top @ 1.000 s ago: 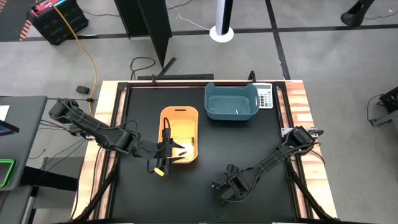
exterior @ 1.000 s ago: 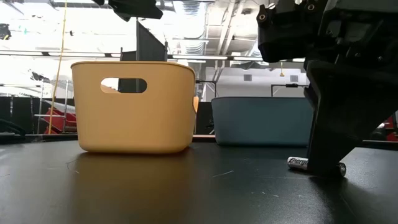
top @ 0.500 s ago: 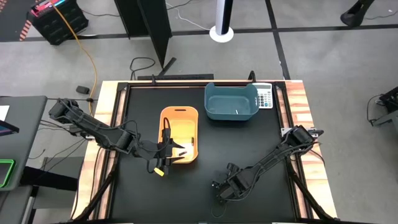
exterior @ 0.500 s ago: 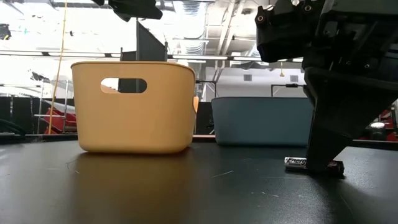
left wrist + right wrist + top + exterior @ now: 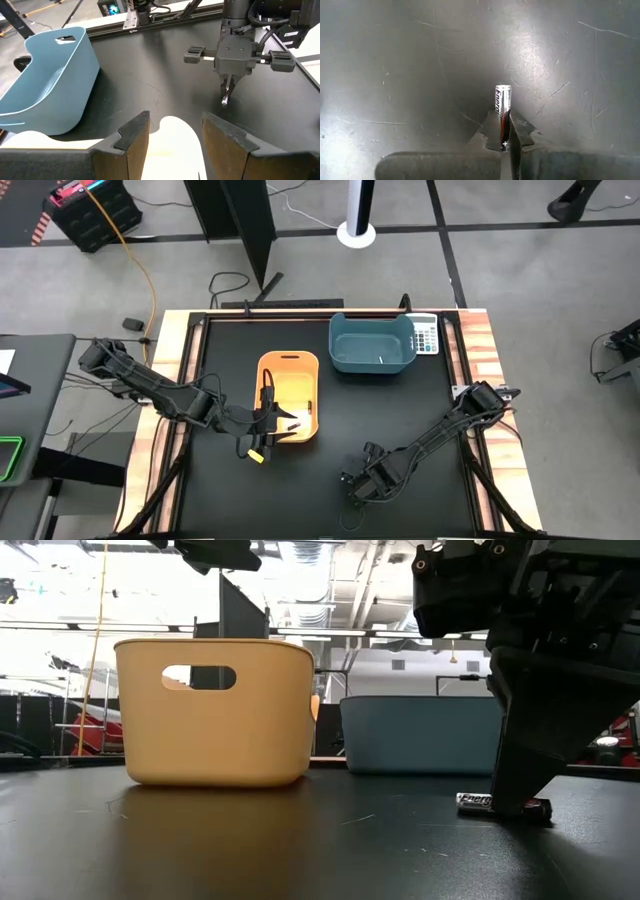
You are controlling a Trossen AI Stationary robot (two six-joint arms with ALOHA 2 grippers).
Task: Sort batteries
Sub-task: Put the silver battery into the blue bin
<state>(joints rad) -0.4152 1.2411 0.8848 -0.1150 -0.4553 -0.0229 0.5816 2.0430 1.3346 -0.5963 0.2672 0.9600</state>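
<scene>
1. Black tabletop (image 5: 420, 410) fills the middle of the high view; the right gripper (image 5: 358, 486) is down on it at the lower centre of that frame, well apart from both bins.
2. Its jaws are clenched on a silver battery (image 5: 503, 116), which lies flat on the mat. The right wrist view shows the cell pinched near its plus end, the rest sticking out ahead of the fingers, probably so it lifts without rolling.
3. From the low view the same battery (image 5: 477, 802) shows at the lower right of the frame, touching the table, with the gripper's dark body standing over it. It looks gripped but not yet raised.
4. An orange bin (image 5: 290, 395) sits centre-left in the high view and a blue bin (image 5: 371, 342) above it to the right, beside a calculator (image 5: 427, 334); two bins suggest one for each battery kind.
5. A pale battery (image 5: 381, 361) lies in the blue bin, so the silver cell likely belongs there, though that is a judgement.
6. The left gripper (image 5: 266, 423) hangs over the near end of the orange bin with jaws released and nothing between them, seemingly waiting there.
</scene>
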